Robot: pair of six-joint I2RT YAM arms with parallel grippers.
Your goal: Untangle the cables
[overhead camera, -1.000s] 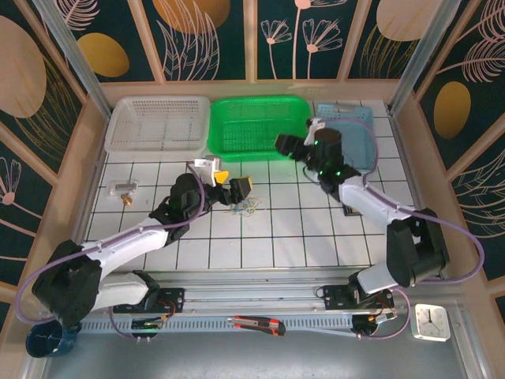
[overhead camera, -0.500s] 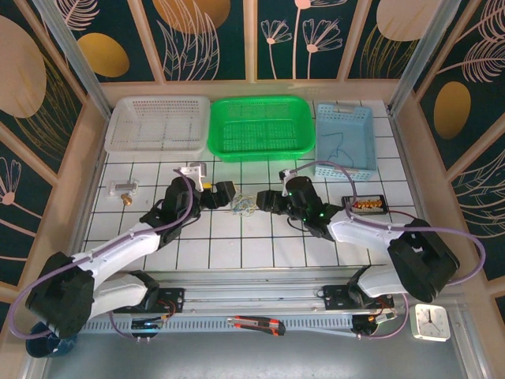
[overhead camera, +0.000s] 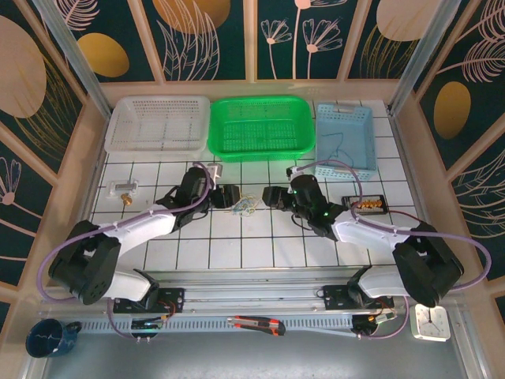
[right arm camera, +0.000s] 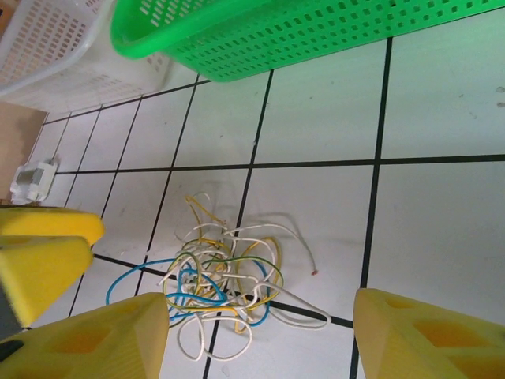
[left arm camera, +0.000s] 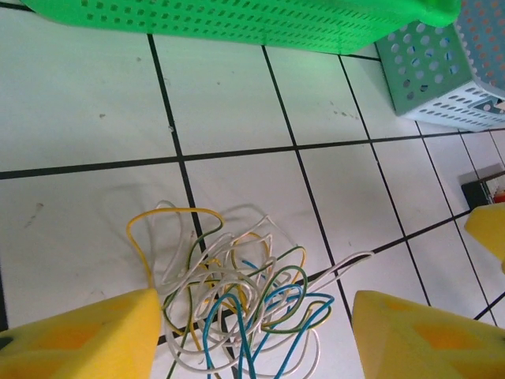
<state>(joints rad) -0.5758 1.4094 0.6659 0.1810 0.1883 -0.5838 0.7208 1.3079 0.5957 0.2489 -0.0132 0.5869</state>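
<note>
The cables (overhead camera: 246, 205) lie in one small loose clump on the white tiled worktop (overhead camera: 260, 245), roughly midway across it and a tile row in front of the green basket (overhead camera: 259, 126). In the left wrist view the cables (left arm camera: 237, 300) are thin white, yellow, blue and green strands looped over one another. A yellow loop bulges out on one side and a single white end trails off on the other. In the right wrist view the cables (right arm camera: 225, 280) sit across a black grid line, with one white strand reaching out to a reddish tip.

The left fingers (left arm camera: 87, 335) stand apart, one on each side of the clump, clamped on nothing. The right fingers (right arm camera: 430, 335) are also spread wide around it from the opposite side, holding nothing. From above, the left fingers (overhead camera: 224, 196) and right fingers (overhead camera: 273, 197) face each other just beside the clump.

We see bare tiles between the clump and the green basket's near rim, and more bare tiles toward the arm bases. The white basket (overhead camera: 158, 124) and blue basket (overhead camera: 345, 138) line the far edge, well apart from the cables.
</note>
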